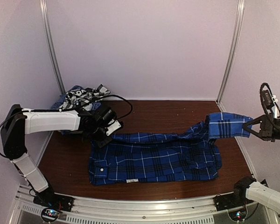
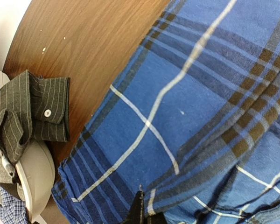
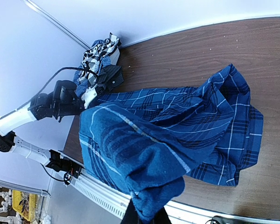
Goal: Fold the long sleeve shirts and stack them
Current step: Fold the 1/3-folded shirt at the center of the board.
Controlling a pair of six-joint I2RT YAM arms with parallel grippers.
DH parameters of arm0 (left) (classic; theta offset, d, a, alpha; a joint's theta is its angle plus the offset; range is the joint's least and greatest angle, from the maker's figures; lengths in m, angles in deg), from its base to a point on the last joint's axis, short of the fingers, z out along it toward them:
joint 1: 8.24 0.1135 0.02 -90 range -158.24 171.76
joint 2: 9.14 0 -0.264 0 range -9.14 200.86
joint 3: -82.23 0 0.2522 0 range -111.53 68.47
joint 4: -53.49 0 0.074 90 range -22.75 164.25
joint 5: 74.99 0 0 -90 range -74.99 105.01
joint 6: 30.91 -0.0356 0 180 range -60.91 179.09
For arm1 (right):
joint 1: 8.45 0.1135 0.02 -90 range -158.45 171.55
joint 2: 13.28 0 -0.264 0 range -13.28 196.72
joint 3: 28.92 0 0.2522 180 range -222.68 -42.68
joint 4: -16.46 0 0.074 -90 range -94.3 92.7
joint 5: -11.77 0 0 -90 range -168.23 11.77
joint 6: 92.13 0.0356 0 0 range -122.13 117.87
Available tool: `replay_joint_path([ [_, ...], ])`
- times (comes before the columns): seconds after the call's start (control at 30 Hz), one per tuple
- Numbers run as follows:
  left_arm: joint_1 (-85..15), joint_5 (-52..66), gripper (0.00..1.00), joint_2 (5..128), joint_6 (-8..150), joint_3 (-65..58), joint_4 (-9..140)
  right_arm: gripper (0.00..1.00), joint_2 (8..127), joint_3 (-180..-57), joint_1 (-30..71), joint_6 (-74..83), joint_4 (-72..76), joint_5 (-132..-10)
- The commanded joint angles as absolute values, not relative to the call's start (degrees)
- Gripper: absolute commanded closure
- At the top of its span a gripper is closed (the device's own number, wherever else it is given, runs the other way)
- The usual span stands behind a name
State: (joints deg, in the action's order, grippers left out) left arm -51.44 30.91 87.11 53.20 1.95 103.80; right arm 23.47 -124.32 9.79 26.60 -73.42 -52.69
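Observation:
The royal-blue plaid shirt (image 1: 154, 156) lies spread across the middle of the brown table. My left gripper (image 1: 107, 136) is shut on the shirt's far left edge, low at the table; its wrist view is filled with the plaid cloth (image 2: 177, 116), pinched at the fingertips (image 2: 139, 210). My right gripper (image 1: 250, 127) is shut on a sleeve (image 1: 226, 125) and holds it lifted off the table at the right; the sleeve end (image 3: 144, 158) hangs bunched from the fingers. The other shirts, black-and-white plaid on top (image 1: 84, 97), sit heaped at the back left corner.
A dark pinstripe cuff (image 2: 32, 112) with a white button lies beside the blue shirt at the left. White walls with metal corner posts (image 1: 229, 51) enclose the table. A metal rail (image 1: 144, 212) runs along the near edge. A black cable (image 1: 123, 103) loops behind the left arm.

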Motion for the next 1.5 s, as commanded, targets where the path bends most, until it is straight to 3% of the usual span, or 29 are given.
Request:
replay_joint_path([
  [0.0, -52.4, 31.1, 1.0, 84.5, 55.8, 4.4, 103.0, 1.0, 20.8, -123.9, 9.6, 29.5, -76.3, -50.4],
  [0.5, -56.0, 30.4, 0.99, 79.9, 57.4, 9.0, 102.5, 1.0, 18.4, -123.6, 9.6, 34.0, -76.4, -52.9],
  [0.8, -56.1, 30.5, 0.72, 82.7, 57.4, 9.9, 102.7, 1.0, 20.5, -123.3, 9.6, 32.8, -76.4, -55.7],
  [1.1, -55.9, 27.9, 0.32, 80.4, 55.6, 9.7, 101.6, 1.0, 24.5, -120.0, 9.6, 29.3, -76.2, -62.0],
  [1.47, -53.3, 26.4, 0.25, 92.6, 62.9, 3.6, 98.5, 1.0, 32.6, -111.4, 9.6, 23.4, -63.3, -62.3],
])
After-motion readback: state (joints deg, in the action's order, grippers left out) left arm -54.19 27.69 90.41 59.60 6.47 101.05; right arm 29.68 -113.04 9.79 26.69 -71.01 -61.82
